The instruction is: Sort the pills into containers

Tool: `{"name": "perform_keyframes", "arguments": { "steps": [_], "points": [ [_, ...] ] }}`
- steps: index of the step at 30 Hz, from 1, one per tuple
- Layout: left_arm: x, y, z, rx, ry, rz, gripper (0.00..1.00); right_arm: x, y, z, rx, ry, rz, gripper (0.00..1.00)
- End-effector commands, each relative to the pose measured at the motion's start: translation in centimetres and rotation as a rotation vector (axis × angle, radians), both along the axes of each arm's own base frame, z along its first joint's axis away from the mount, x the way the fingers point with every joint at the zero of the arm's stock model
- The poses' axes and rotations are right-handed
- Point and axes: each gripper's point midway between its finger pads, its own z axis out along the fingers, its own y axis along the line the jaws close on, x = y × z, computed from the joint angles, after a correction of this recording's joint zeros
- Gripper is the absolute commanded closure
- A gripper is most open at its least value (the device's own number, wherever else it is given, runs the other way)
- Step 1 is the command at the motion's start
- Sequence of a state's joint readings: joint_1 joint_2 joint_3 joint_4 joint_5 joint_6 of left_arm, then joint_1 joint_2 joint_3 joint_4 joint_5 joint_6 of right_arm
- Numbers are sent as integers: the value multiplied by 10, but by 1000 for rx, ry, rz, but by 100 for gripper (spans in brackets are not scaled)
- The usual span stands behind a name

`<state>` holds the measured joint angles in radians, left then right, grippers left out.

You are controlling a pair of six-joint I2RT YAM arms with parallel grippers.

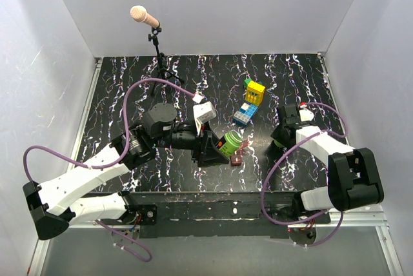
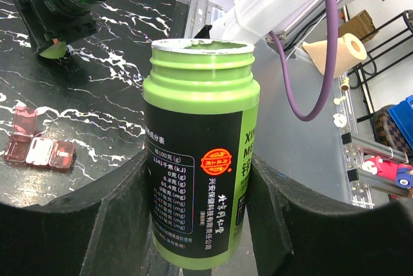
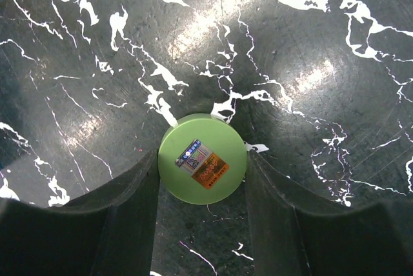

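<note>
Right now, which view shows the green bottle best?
Left wrist: the green bottle, held in the left gripper, fills the frame, mouth open, label readable. Top external shows it small, tilted. Right wrist shows only a green cap.

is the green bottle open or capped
Open: the green bottle has a bare threaded mouth with no cap; a green cap sits between the right jaws.
</note>
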<state>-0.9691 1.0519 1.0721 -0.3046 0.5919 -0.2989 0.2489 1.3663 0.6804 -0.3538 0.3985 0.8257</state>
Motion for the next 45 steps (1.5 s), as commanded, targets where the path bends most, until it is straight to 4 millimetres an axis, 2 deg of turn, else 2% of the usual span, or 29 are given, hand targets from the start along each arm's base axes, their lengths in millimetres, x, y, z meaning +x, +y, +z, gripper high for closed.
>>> {"name": "perform_keyframes", "arguments": {
  "steps": [1, 5, 9, 10, 11, 13, 16, 28, 32, 37, 45],
  "points": [
    [-5, 0, 14, -56, -32, -21, 100, 2, -9, 3, -43, 22, -43, 99],
    [-5, 0, 14, -55, -31, -23, 100, 0, -4, 1, -18, 14, -13, 93],
    [-5, 0, 15, -55, -37, -24, 100, -2, -3, 0, -14, 22, -1, 66],
    [-4, 0, 14, -51, -35, -21, 100, -3, -3, 0, -14, 25, 1, 55],
    [-5, 0, 14, -51, -34, -24, 100, -3, -3, 0, -17, 28, 3, 52],
    [-4, 0, 14, -49, -35, -21, 100, -3, -3, 1, -17, 32, 6, 36],
    [-4, 1, 14, -49, -35, -21, 100, -2, -1, 5, -13, 25, 18, 23],
    [0, -1, 4, -35, -46, -11, 100, -2, 8, 30, 25, 4, 94, 13],
    [7, -3, -11, -5, -73, 6, 100, -5, 18, 41, 69, -28, 162, 13],
    [20, -6, -32, 44, -118, 32, 100, -6, 34, 68, 123, -151, 305, 11],
    [39, -4, -61, 119, -206, 85, 100, -19, 53, 101, 188, -262, 463, 10]
  ]
}}
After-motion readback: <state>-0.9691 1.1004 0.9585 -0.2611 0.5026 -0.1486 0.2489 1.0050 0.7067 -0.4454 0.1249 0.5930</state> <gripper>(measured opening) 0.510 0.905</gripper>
